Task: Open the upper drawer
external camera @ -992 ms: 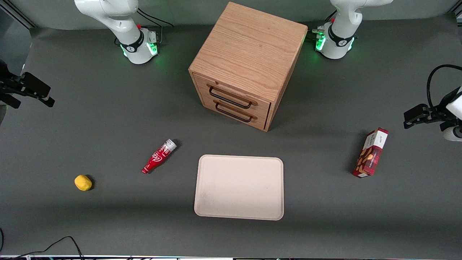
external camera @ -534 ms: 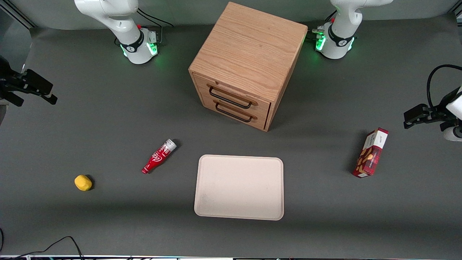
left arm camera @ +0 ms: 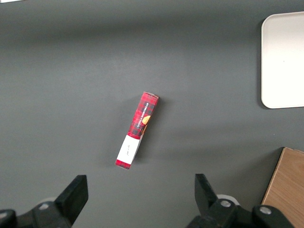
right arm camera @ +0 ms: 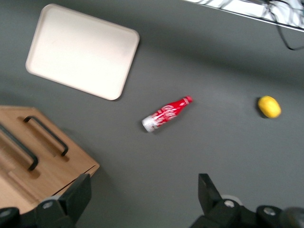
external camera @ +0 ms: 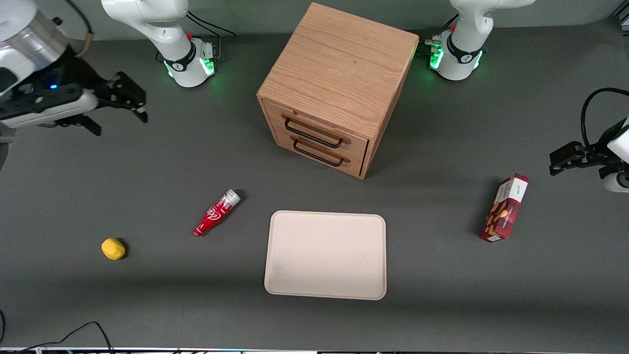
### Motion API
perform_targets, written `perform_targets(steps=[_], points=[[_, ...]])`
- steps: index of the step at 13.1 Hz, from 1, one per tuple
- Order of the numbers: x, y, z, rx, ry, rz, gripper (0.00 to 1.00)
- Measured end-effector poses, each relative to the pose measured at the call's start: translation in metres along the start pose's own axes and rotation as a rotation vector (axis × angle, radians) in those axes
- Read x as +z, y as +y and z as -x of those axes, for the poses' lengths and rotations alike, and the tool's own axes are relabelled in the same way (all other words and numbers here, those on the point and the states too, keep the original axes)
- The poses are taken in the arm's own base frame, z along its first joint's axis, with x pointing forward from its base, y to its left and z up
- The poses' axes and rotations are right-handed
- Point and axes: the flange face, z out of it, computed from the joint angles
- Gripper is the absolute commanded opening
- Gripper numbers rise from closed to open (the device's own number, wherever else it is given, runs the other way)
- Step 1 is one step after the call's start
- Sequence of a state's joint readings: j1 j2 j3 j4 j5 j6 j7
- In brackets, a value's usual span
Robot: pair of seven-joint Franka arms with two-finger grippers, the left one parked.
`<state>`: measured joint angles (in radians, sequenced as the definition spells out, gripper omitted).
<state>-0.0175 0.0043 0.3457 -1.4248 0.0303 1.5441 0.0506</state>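
With its fingers apart, the tool [external camera: 118, 105] hovers well off the upper drawer [external camera: 314, 129], whose handle sits close above the lower handle [external camera: 318, 153], so it could hook that by mistake.

We see a light-oak cabinet [external camera: 339, 83] whose upper drawer [external camera: 314, 129] has a black handle [external camera: 312, 135], a red bottle [external camera: 216, 213], a yellow lemon [external camera: 113, 249], a cream tray [external camera: 325, 254], a red plaid box [external camera: 504, 208], a black pincer [external camera: 118, 110], a dark grey desk [external camera: 442, 295].

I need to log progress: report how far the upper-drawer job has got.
Done: nothing; the upper drawer sits flush in the cabinet. In hand: the gripper hangs open above the table toward the working arm's end, apart from the cabinet. Left: reach the black handle, grip it, pull.
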Motion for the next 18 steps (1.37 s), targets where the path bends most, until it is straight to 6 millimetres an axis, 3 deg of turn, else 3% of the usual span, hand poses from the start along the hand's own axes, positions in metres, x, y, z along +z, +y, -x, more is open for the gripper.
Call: perform_targets(steps=[3, 6, 12, 18], points=[[0.015, -0.063, 0.001, -0.116, -0.028, -0.023, 1.00], [0.039, -0.109, -0.001, -0.208, -0.068, -0.056, 1.00], [0.101, -0.143, -0.033, -0.267, -0.076, -0.138, 1.00], [0.148, -0.179, -0.043, -0.313, -0.067, -0.196, 1.00]])
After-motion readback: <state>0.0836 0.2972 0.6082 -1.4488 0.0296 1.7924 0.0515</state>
